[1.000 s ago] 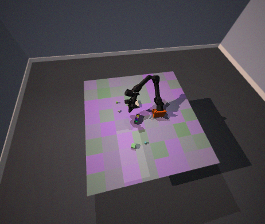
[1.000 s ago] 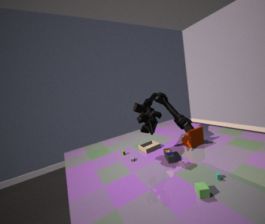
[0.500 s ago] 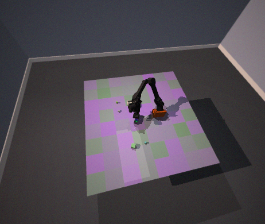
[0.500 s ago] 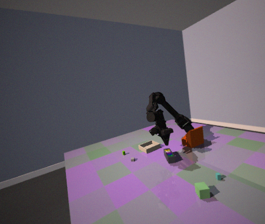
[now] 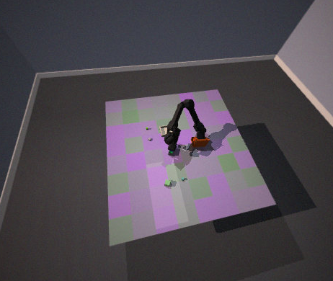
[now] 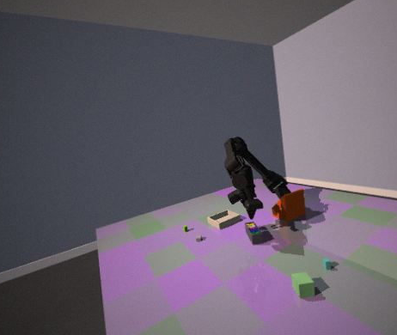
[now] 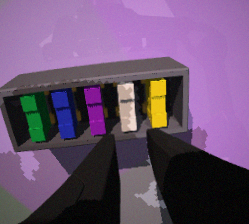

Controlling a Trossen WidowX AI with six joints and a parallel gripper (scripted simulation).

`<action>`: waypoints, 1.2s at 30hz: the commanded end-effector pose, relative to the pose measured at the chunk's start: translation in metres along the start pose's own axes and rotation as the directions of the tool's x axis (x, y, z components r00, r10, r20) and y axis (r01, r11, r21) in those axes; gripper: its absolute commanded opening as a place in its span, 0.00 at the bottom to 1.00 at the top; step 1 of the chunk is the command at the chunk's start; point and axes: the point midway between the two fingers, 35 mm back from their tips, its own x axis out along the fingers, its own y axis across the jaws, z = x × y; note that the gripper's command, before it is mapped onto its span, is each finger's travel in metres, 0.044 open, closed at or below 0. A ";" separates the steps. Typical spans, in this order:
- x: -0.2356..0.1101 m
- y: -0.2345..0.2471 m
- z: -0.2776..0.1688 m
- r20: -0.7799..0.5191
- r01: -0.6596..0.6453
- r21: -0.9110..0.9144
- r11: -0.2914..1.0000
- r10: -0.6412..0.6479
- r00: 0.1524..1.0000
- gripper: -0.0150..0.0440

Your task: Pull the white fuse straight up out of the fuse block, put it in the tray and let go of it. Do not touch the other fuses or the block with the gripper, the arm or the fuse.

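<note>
The fuse block (image 7: 99,71) (image 6: 256,239) is a dark grey open box holding a row of upright fuses. The white fuse (image 7: 127,110) sits in it between the yellow fuse (image 7: 157,104) and the magenta fuse (image 7: 95,112). My gripper (image 7: 130,141) (image 6: 251,216) points down above the block, narrowly open with nothing between its fingers. In the wrist view the tips appear just below the white and yellow fuses. The arm hides most of the block in the top view. The tray (image 6: 230,222) (image 5: 161,130) is beige and low-walled, beyond the block.
In the block, the blue fuse (image 7: 64,115) and green fuse (image 7: 35,119) stand past the magenta one. A light green cube (image 5: 168,183) (image 6: 303,285) and a teal block (image 5: 184,179) (image 6: 326,264) lie nearer the exterior camera. A small green piece (image 6: 186,228) and a grey cube (image 6: 198,238) lie near the tray.
</note>
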 end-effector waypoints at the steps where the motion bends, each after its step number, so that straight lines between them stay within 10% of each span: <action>1: 0.002 -0.001 0.000 0.006 0.009 0.008 1.000 -0.009 1.000 0.37; 36: 0.031 -0.003 0.001 0.007 0.010 0.008 1.000 -0.010 1.000 0.37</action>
